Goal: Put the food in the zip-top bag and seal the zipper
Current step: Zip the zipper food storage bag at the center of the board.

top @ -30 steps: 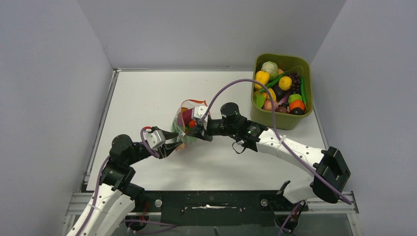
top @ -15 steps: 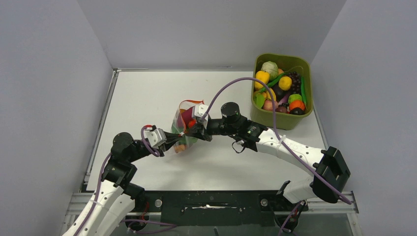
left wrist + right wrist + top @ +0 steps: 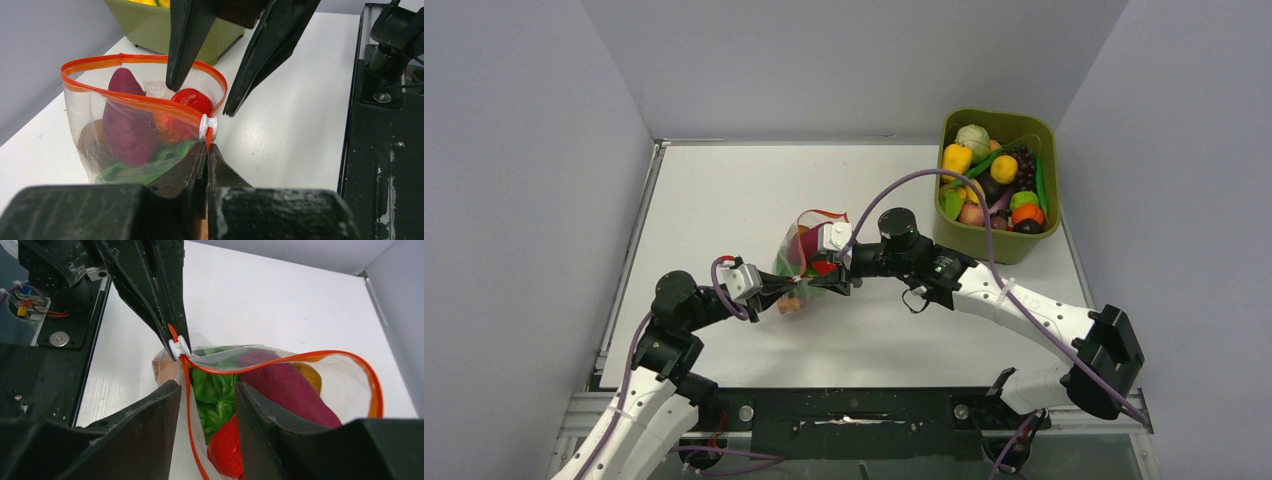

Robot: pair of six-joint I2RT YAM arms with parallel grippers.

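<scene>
Olive-green tub (image 3: 999,245) standing at the far right corner of a white table (image 3: 714,190), grey walls (image 3: 524,150) closing in left, back and right, scuffed black plate (image 3: 854,415) along the near edge, metal rail (image 3: 584,408) beside it

The bag (image 3: 82,125) is thin, clear, crinkly plastic. Its zipper (image 3: 130,99) is smooth orange plastic. The food (image 3: 127,132) looks glossy. The tub (image 3: 984,240) is dull green plastic.

bag (image 3: 80,112) clear | zipper (image 3: 131,99) orange-red | food (image 3: 127,127) purple, red, green | tub (image 3: 990,244) olive
</scene>
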